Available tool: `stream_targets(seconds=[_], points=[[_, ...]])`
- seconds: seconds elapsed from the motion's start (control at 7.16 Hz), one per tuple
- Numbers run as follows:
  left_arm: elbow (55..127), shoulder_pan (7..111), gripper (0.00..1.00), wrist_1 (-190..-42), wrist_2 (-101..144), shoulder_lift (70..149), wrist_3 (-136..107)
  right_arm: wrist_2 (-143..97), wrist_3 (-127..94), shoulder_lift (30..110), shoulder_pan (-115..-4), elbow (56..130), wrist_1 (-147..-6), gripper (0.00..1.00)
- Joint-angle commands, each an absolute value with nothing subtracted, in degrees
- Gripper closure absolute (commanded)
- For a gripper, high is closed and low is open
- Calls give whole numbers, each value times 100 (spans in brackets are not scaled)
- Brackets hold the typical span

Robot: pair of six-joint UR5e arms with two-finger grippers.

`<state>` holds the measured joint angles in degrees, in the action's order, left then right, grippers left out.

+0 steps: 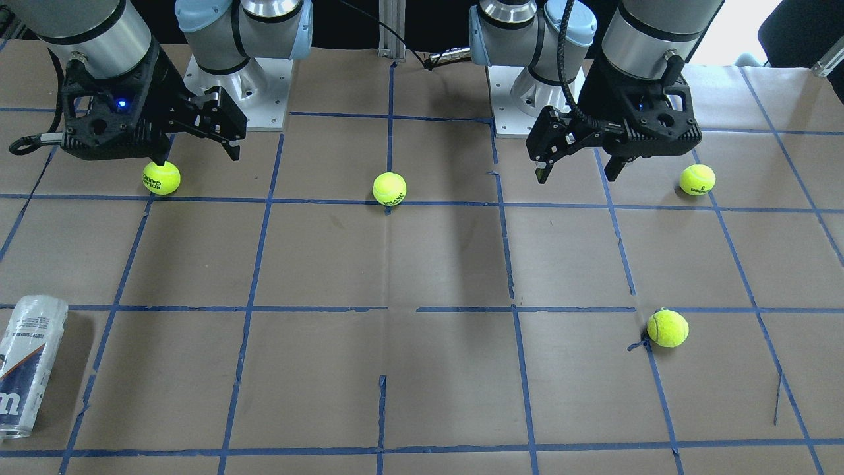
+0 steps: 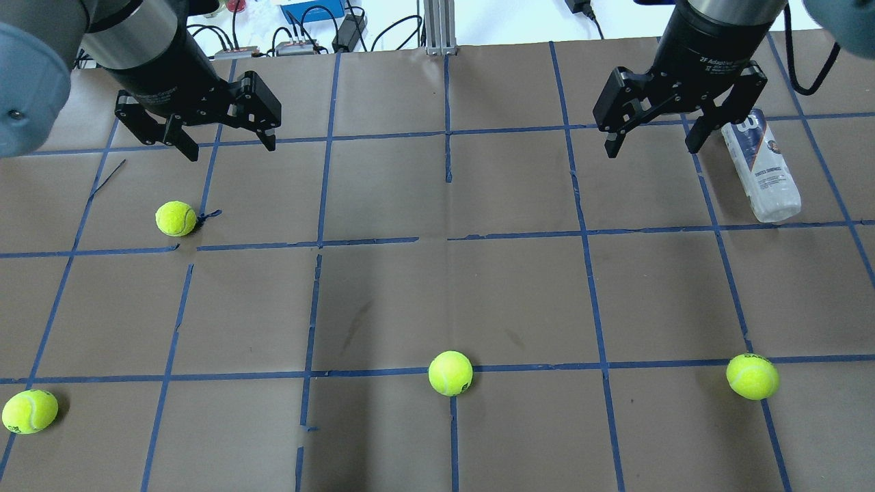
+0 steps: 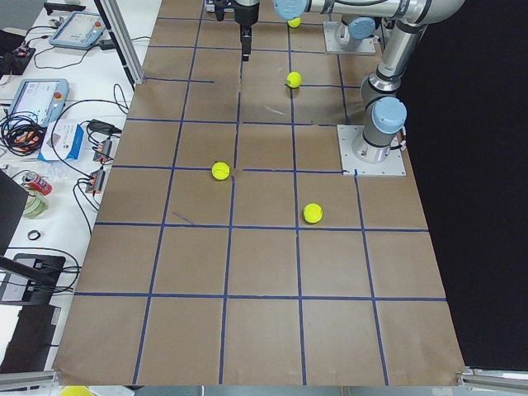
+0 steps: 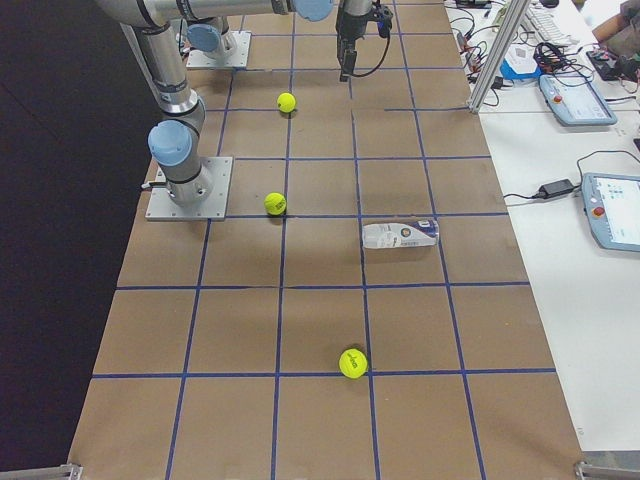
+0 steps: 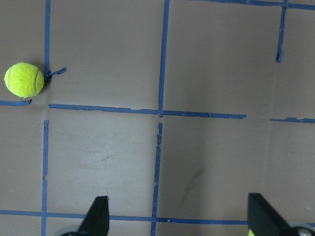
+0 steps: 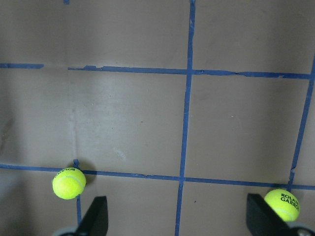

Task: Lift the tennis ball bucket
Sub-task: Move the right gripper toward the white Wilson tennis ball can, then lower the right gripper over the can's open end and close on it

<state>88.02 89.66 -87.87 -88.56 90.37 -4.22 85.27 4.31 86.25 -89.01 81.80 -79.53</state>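
The table (image 2: 478,301), papered brown and marked with a blue tape grid (image 2: 448,238), is spreading out beneath everything. The left gripper (image 2: 231,147) and right gripper (image 2: 653,147) are hanging above it, jaws spread wide, gripping nothing. The tennis ball bucket (image 2: 760,167) is lying on its side on the robot's right, toward the table's far edge, untouched. Five tennis balls (image 2: 450,373) are sitting scattered about.

brown table (image 1: 448,264), blue tape grid (image 1: 250,308)
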Motion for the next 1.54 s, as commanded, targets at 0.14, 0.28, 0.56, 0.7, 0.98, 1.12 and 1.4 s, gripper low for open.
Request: stream_targets(seconds=[0.14,0.28,0.56,0.7,0.98,1.12,1.4], points=[[8789,8965,0,-8763,-8842,9061,-422,9051,387,7739,-8711,7326,-8033,0],[8798,8965,0,-8763,-8851,9062,-422,9166,282,7151,-8397,6947,-8051,0],[8745,8965,0,-8763,-8842,9096,-422,9874,543,6393,-7684,6540,-8669,0],[8736,8965,0,-8763,-8842,9079,-422,10001,588,6146,-7542,6574,-9449,0],[8763,8956,0,-8763,-8833,9070,-422,10038,1062,5487,-7122,6513,-10175,0],[8771,8956,0,-8763,-8842,9053,-422,10072,1264,5241,-7093,6565,-10500,0],[8780,8956,0,-8763,-8842,9053,-422,10037,1476,5001,-6917,6539,-10986,0]])
